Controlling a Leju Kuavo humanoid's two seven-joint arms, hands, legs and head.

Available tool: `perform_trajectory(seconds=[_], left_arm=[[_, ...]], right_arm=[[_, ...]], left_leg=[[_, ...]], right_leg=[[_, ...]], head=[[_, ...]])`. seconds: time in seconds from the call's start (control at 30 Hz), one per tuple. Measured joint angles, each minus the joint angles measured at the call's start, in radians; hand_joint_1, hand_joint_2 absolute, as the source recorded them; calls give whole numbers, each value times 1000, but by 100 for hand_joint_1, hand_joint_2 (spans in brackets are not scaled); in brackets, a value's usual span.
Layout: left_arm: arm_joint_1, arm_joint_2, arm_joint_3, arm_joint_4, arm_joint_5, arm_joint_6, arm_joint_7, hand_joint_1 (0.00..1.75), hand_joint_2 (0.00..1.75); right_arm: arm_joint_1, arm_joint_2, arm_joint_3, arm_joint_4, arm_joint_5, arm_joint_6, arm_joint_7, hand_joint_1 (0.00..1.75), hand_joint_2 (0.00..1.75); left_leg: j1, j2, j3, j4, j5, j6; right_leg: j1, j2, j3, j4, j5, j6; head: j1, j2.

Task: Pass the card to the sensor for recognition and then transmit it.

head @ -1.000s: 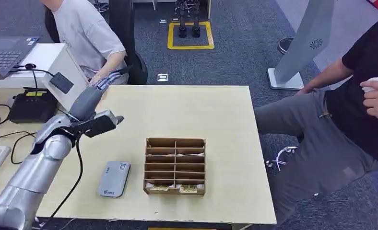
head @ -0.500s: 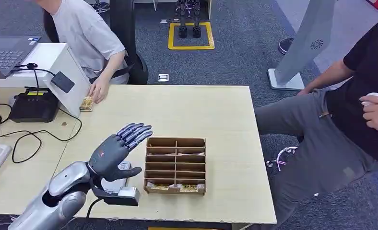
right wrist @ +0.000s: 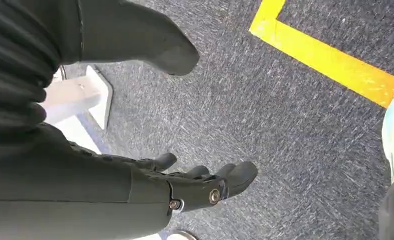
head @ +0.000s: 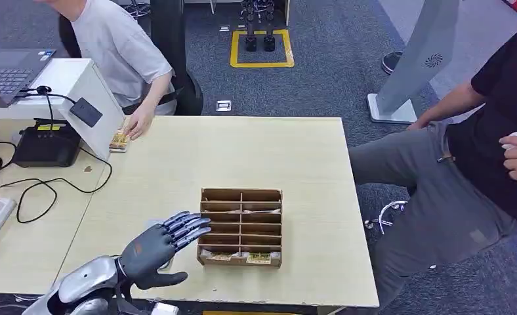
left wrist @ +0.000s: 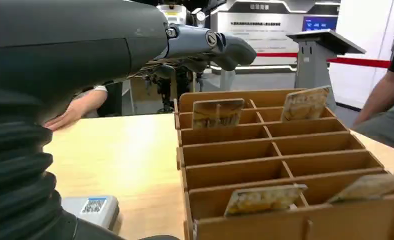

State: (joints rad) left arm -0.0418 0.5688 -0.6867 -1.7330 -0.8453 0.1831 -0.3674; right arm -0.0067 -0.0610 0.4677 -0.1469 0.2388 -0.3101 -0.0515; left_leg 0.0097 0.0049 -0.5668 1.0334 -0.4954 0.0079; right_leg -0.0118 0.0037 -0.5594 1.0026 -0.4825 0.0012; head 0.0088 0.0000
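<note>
My left hand (head: 156, 244) hovers empty, fingers spread, near the table's (head: 243, 147) front edge; reaching carelessly, I could shove the card rack (head: 241, 227) sideways.

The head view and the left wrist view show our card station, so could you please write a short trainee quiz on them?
1. True or false: the left robot hand holds a card.
2. Where does the card organizer stand relative to the left robot hand: A) on the side toward the robot's right, B) behind it, C) under it?
3. Fill in: the person in the grey shirt rests a hand by a card at the table's far ____ corner.

Key: 1 false, its fingers are spread and empty. 2 A. 3 left.
</note>
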Motion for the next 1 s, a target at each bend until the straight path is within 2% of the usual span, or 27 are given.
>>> perform_trajectory(seconds=[0.13,0.27,0.67,0.8,1.0], left_arm=[[8,26,-3,-1,24,-13,2,0,175],[17,27,-8,-5,25,-13,-2,0,175],[17,0,-36,-5,-21,-9,12,0,175],[6,-17,-53,-4,-86,11,46,0,175],[-5,-45,-94,3,-99,32,81,0,175]], right_arm=[[0,-2,-2,0,-5,-2,-6,0,175],[0,-4,-2,1,-7,-1,-6,0,175],[0,-4,-2,3,-9,0,-2,0,175],[-1,-4,-2,3,-13,0,-1,0,175],[-1,-4,-2,3,-18,-2,0,0,175]], left_leg=[[0,0,0,0,0,0],[0,0,0,0,1,0],[0,0,0,0,1,0],[0,0,0,0,1,0],[0,0,0,0,1,0]], right_leg=[[0,0,0,0,0,0],[0,0,0,0,0,0],[0,0,0,0,0,0],[0,0,0,0,0,0],[0,0,0,0,1,0]], head=[[0,0],[0,0],[0,0],[0,0],[0,0]])
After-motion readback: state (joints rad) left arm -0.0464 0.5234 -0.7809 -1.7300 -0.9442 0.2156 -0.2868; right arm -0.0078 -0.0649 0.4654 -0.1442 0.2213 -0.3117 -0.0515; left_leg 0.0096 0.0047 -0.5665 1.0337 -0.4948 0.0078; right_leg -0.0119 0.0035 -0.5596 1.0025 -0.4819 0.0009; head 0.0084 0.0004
